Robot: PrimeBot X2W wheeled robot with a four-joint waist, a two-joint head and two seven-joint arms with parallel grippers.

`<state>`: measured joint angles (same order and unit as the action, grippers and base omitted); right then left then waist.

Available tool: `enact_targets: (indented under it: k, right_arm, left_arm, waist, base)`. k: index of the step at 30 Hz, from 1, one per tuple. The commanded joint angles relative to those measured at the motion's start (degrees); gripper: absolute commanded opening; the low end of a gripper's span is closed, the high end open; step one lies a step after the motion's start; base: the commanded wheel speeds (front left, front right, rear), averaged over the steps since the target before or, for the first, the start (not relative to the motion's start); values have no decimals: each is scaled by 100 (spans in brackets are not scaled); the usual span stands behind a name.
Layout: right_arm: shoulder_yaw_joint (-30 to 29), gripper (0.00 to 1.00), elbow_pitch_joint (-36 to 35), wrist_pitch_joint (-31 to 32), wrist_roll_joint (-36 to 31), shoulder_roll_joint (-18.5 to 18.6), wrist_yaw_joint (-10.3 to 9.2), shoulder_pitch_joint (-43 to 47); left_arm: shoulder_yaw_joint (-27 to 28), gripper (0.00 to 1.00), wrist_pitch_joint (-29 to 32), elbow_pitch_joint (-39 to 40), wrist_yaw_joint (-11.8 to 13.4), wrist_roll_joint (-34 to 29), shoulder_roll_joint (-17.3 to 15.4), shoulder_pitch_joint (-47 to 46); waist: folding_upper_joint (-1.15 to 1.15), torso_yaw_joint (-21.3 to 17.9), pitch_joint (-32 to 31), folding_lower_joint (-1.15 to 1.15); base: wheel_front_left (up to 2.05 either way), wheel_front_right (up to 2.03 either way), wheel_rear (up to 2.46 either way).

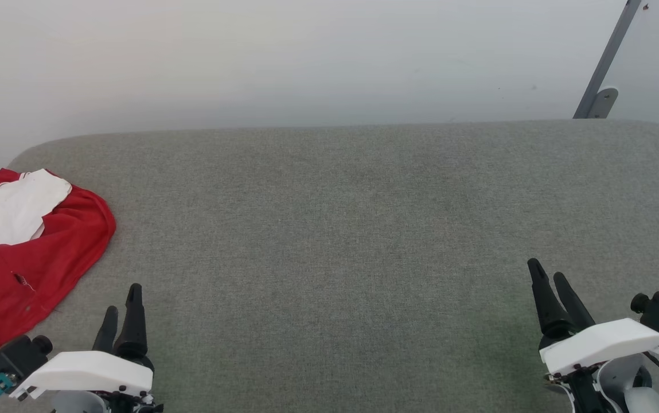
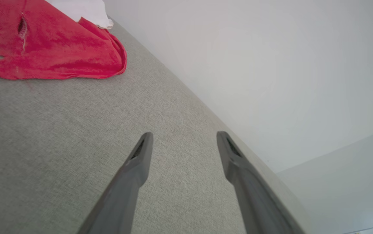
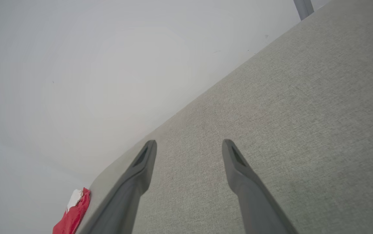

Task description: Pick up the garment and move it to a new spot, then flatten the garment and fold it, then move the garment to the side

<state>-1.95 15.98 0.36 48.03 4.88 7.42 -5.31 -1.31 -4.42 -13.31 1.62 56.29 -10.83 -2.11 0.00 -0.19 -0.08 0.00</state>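
Fingers of the left gripper point(image 1: 122, 298) stand wide apart and hold nothing; in the left wrist view the same gripper point(image 2: 184, 135) shows bare grey fabric between its two dark tips. Fingers of the right gripper point(image 1: 546, 269) are likewise spread wide and empty, confirmed in the right wrist view point(image 3: 189, 143). Both grippers sit at the near edge of the table point(image 1: 335, 229), the left at the lower left and the right at the lower right, well apart from each other, fingers pointing toward the far edge.

The garment point(image 1: 36, 264) lies on the table at its far left side, partly cut off by the head view's left edge. It is a bunched red mass with a white panel, edged in a stripe, on its upper part. It lies near the left gripper, ahead of it and to its left, not touching it. In the left wrist view the garment point(image 2: 59, 48) shows a small slit and a hole in the red cloth. In the right wrist view it point(image 3: 72, 216) shows far off at the table's corner.

A pale wall point(image 1: 306, 57) stands behind the table. A grey slanted bar point(image 1: 607, 57) with a bracket at its foot rises at the far right corner.
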Motion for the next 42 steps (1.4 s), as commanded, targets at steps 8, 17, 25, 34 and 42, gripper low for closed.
enact_targets:
  k: [8, 17, 25, 34, 42]
  right_arm:
    - [76, 100, -123, -108, -706, 64, 8, -128]
    - [121, 100, -151, -176, -1199, 99, 8, -125]
    - [171, 100, -171, -239, -1681, 120, 8, -125]
    - [196, 100, -215, -311, -2195, 135, 9, -127]
    - [216, 100, -219, -367, -2602, 129, 9, -125]
  left_arm:
    - [141, 100, -196, -19, -194, -631, 44, -16]
    - [208, 100, -332, -58, -283, -1166, 89, -11]
    - [271, 100, -454, -31, -355, -1738, 138, 18]
    - [337, 100, -588, -49, -436, -2277, 190, 33]
    - [360, 100, -689, -93, -524, -2746, 202, 40]
  waist:
    - [0, 2, 0, 0]
    - [0, 4, 15, 0]
    - [0, -3, 29, 0]
    - [0, -11, 46, 0]
    - [0, -15, 55, 0]
  base:
    - [0, 0, 0]
    - [0, 0, 0]
    - [0, 0, 0]
    - [0, 0, 0]
    - [0, 0, 0]
